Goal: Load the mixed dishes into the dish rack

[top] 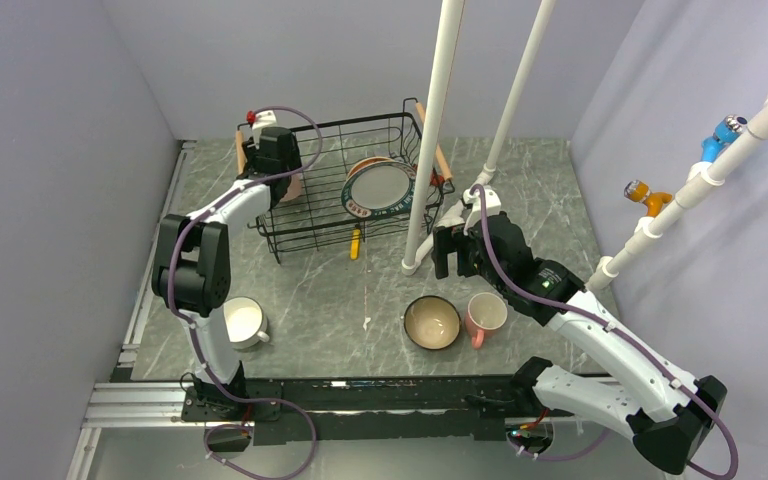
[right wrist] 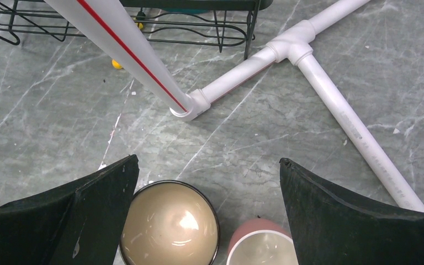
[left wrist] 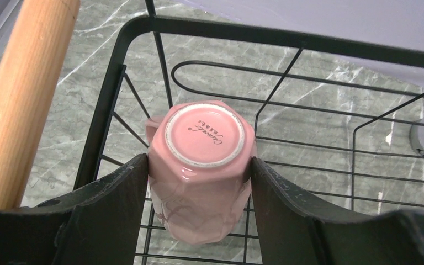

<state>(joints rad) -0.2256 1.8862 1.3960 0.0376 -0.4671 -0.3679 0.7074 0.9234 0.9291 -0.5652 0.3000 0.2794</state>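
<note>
The dish rack (top: 305,215) stands at the back of the table, and a big plate with a dark rim (top: 380,188) leans inside it against a cream dish with an orange-red underside (top: 365,163). My left gripper (left wrist: 199,159) is at the rack's left end (left wrist: 210,33), by the wooden handle (left wrist: 22,105), shut on an upside-down pink mug (left wrist: 201,160). My right gripper (right wrist: 208,160) hangs open above the tan-inside bowl (right wrist: 169,223) and a second pink mug (right wrist: 259,245), touching neither. A white handled cup (top: 244,322) sits near the left arm's base.
A white pipe frame (top: 425,130) rises between the rack and my right gripper, and its foot (right wrist: 190,107) lies just beyond the bowl. A small yellow tool (top: 356,243) lies at the rack's front edge. Walls close in on both sides.
</note>
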